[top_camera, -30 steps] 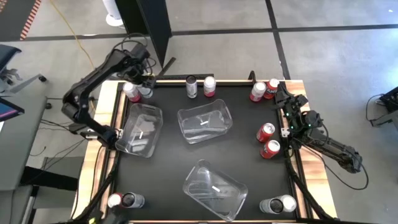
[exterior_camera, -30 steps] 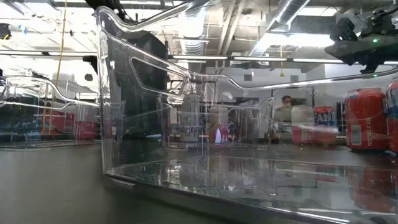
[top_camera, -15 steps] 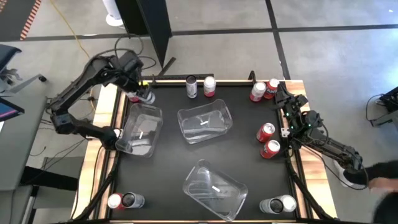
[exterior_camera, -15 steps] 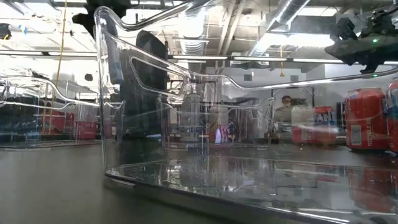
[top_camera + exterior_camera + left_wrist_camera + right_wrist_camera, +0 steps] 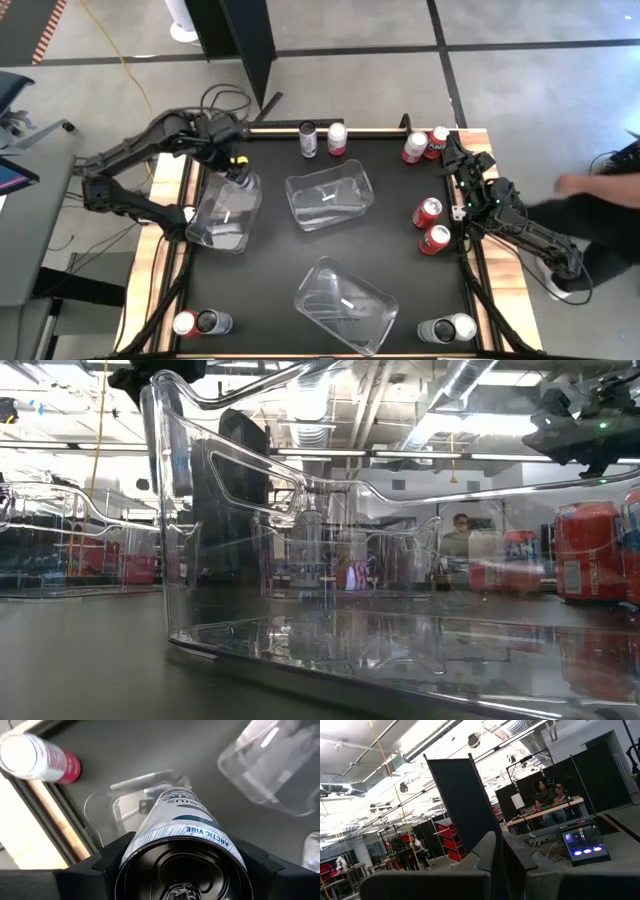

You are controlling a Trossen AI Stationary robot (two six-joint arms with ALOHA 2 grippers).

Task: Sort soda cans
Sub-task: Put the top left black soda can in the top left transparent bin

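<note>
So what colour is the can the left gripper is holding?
White-silver with blue-teal stripes: the held can, shown best in the left wrist view.

The left end effector point(image 5: 237, 170) is carrying a white-and-teal can point(image 5: 182, 822) from the frame's upper left down over the left bin point(image 5: 225, 210).

The left arm reaches in from the table's left edge, elbow bent, its left gripper point(image 5: 238, 172) pointing down with jaws clamped on a silver can point(image 5: 186, 851). The right arm lies along the right edge, its right gripper point(image 5: 462, 160) with jaws closed together.
</note>
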